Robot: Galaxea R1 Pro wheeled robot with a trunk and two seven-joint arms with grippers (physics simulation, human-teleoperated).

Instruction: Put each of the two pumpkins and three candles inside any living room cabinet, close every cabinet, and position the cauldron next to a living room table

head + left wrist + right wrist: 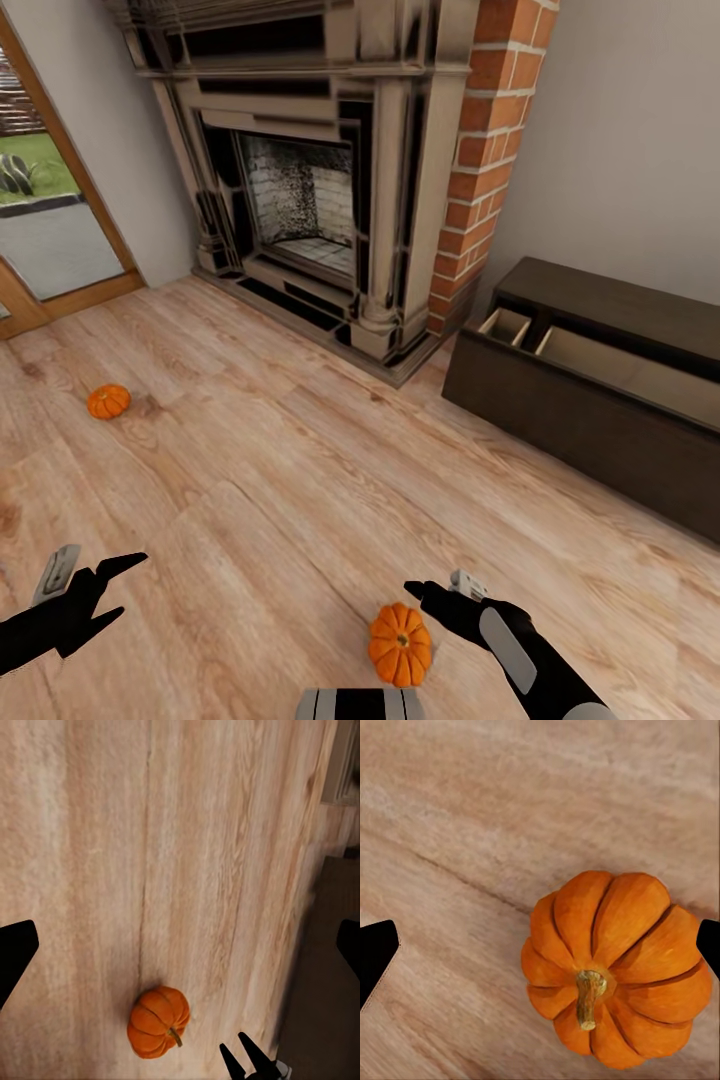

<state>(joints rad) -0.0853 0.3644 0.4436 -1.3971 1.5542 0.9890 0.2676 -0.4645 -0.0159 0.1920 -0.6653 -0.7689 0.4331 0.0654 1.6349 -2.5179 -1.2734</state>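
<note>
The pale plank wooden floor (300, 480) takes up most of my head view, with the ornate grey-brown fireplace surround (320, 170) and its red brick column (490, 160) at upper centre. At the right edge stands the long, low dark brown wooden cabinet (600, 390), its top drawers standing open so the light-wood compartments show. That is where the pumpkins must go.

I judge I am on the first pickup. The nearer squat, ribbed, bright orange pumpkin (400, 643) sits on the floor at lower centre of the head view, just beside my right gripper (437, 596). In the right wrist view the same pumpkin (615, 971) lies off-centre between the two dark fingertips, which stand wide apart and touch nothing. My left gripper (110, 590), at the lower left of the head view, is also spread and empty; its wrist view shows that pumpkin (157, 1021) low in the frame.

The second small orange pumpkin (108, 401) rests at middle left, well apart from me.

Next I should centre the right fingers over the near pumpkin, come down around its widest ribs, and close gently; it looks round and may roll.
</note>
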